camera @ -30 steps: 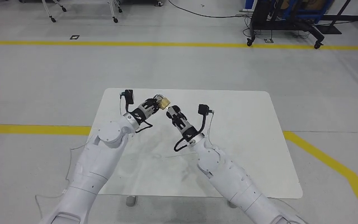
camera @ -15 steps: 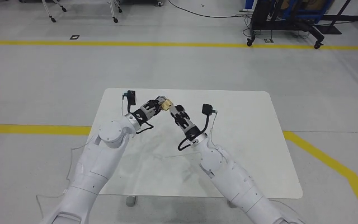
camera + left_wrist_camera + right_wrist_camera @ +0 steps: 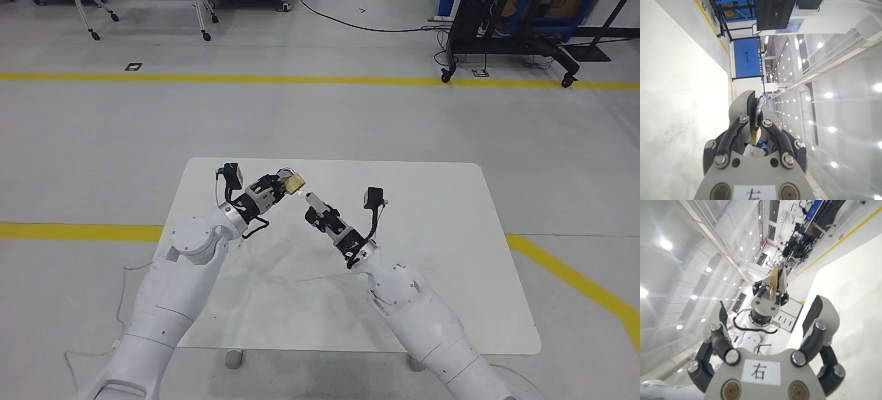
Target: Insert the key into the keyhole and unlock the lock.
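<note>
White rounded-corner desk (image 3: 440, 260), seen from the top view. Both arms meet over its 11 o'clock sector.

Left pincer (image 3: 285, 183): clenched on a small rectangular brass padlock (image 3: 294, 181), which it holds in the air above the desk surface. The padlock's yellow body shows just past the fingertips, toward 3 o'clock of the pincer.

Left wrist view: the left pincer (image 3: 757, 106) has both grey fingers pressed in tight. A silver metal loop (image 3: 759, 108) is pinched between the black pads, and the brass padlock (image 3: 755, 135) body sits below it, nearer the palm. I cannot tell whether the loop is a shackle or a key ring. The desk (image 3: 677, 75) lies off to one side.

Right pincer (image 3: 309, 198): released, jaws wide apart with nothing between them. It sits just beside the padlock, at about 4 o'clock of it, with a small gap and no contact.

Right wrist view: the right pincer (image 3: 770, 306) has its fingers spread. Between them, farther off, the left pincer shows with the brass padlock (image 3: 774, 279) edge-on and upright. The silver metal loop (image 3: 770, 292) is at the padlock's lower end. The desk (image 3: 848, 285) edge runs alongside.

Surroundings, top view: a yellow floor line (image 3: 300, 78) at 12 o'clock beyond the desk, and a black wheeled frame (image 3: 510, 40) at about 1 o'clock.
</note>
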Motion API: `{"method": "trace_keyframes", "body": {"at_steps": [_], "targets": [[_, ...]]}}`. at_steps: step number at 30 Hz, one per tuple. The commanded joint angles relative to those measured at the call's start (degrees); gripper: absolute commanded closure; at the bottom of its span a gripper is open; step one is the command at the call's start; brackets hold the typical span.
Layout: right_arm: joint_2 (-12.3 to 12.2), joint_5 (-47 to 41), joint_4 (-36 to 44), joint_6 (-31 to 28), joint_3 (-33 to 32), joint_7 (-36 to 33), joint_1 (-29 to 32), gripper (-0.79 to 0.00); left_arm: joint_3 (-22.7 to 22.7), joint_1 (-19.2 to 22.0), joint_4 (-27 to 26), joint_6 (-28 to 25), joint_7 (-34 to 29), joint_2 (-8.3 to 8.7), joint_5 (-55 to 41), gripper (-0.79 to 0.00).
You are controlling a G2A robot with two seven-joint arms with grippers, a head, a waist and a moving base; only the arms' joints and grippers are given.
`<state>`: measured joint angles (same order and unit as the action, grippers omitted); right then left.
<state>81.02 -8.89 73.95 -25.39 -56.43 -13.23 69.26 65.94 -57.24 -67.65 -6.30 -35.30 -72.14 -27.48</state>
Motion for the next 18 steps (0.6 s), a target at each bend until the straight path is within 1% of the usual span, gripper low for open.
{"method": "trace_keyframes", "body": {"at_steps": [1,3,5,6,8,11,15,18], "targets": [[-0.4,-9.9,-0.4,2.5,-1.2,-11.5,-0.1,-0.489,0.1,0.1,0.6,-0.4,-1.7,-0.12,-1.9,0.000],[-0.6,-17.2,-1.2,4.5,-2.1,-19.6,-0.5,-0.391,0.2,0.2,1.0,-0.7,-3.0,-0.20,-3.0,0.000],[-0.7,-22.5,-2.5,6.5,-2.7,-25.8,-1.3,-0.292,0.3,0.3,1.5,-1.2,-4.6,-0.28,-4.1,0.000],[-0.7,-24.1,-3.2,7.1,-2.9,-27.8,-1.7,-0.277,0.3,0.4,1.7,-1.5,-5.4,-0.30,-4.5,0.000],[-0.6,-26.6,-4.6,7.8,-3.1,-30.0,-2.7,-0.271,0.3,0.5,1.8,-2.8,-6.3,-0.34,-4.4,0.000],[-0.3,-29.0,-6.3,8.3,-3.1,-30.9,-4.2,-0.296,0.0,0.5,1.7,-3.7,-6.3,-0.40,-3.4,0.000],[0.1,-30.7,-7.7,8.5,-2.9,-31.5,-5.6,-0.296,-0.2,0.5,1.4,-4.4,-6.1,-0.45,-2.2,0.000],[0.3,-31.4,-8.6,8.9,-2.5,-31.7,-6.4,-0.277,-0.3,0.3,1.0,-4.7,-5.8,-0.47,-1.6,0.000]]}}
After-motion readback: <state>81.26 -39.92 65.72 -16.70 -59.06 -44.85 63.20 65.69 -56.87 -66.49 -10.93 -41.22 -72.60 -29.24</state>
